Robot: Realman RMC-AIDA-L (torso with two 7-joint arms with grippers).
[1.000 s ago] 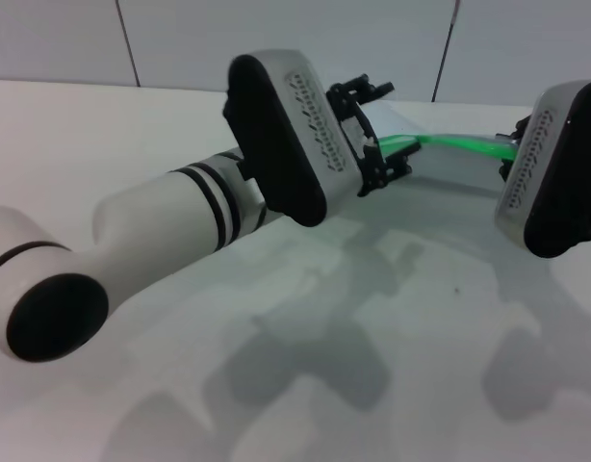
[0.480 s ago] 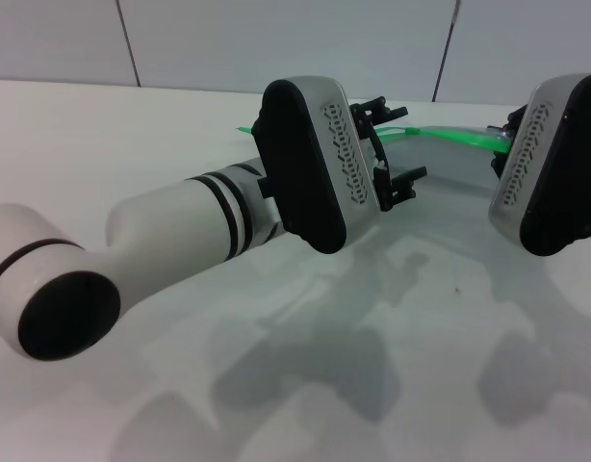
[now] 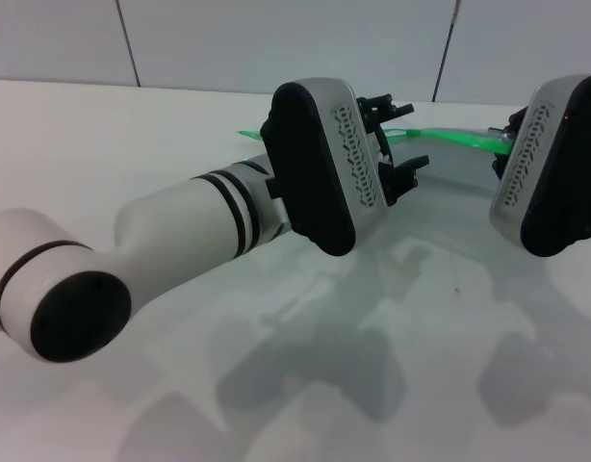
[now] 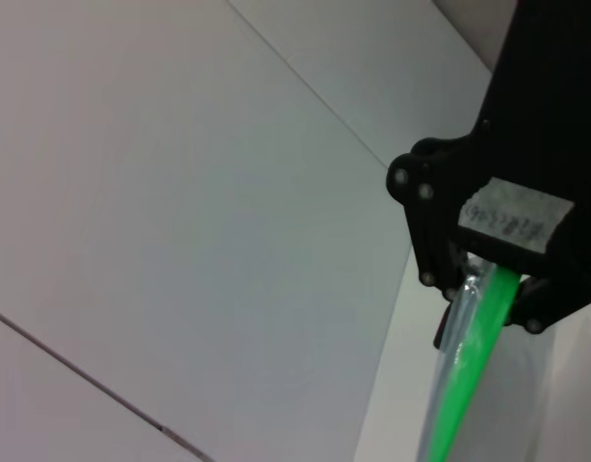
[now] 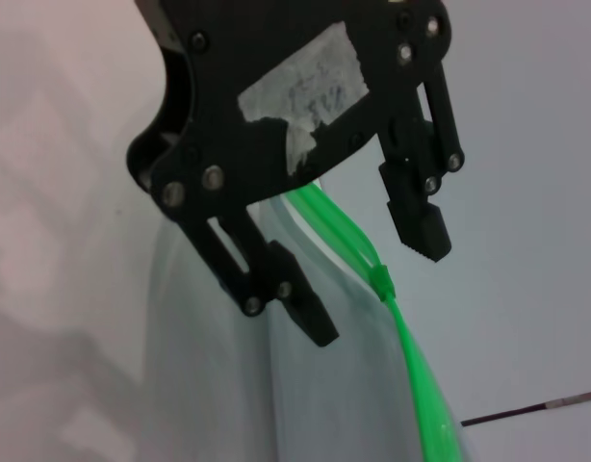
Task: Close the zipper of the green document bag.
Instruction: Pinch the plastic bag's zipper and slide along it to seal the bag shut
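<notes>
Nearest, at lower left of the head view, the left arm's white forearm reaches toward frame centre, where the left gripper [image 3: 416, 135] [image 5: 377, 289] stands released, its 2 black fingers [image 5: 300, 308] spread either side of the zipper [image 3: 449, 136] [image 5: 411, 356], the small green slider [image 5: 382, 281] between them. At right, the right gripper [image 3: 507, 149] [image 4: 498, 279] is clenched on the green-edged end of the green document bag [image 3: 449, 173] [image 5: 315, 404]. The bag, a translucent pale blue-grey pouch, lies beyond both grippers at upper centre-right, its long axis and 1 bright green strip running left to right. The right gripper holds it up above a white table [image 3: 132, 135]; behind it stands a grey panelled wall [image 3: 276, 38].
</notes>
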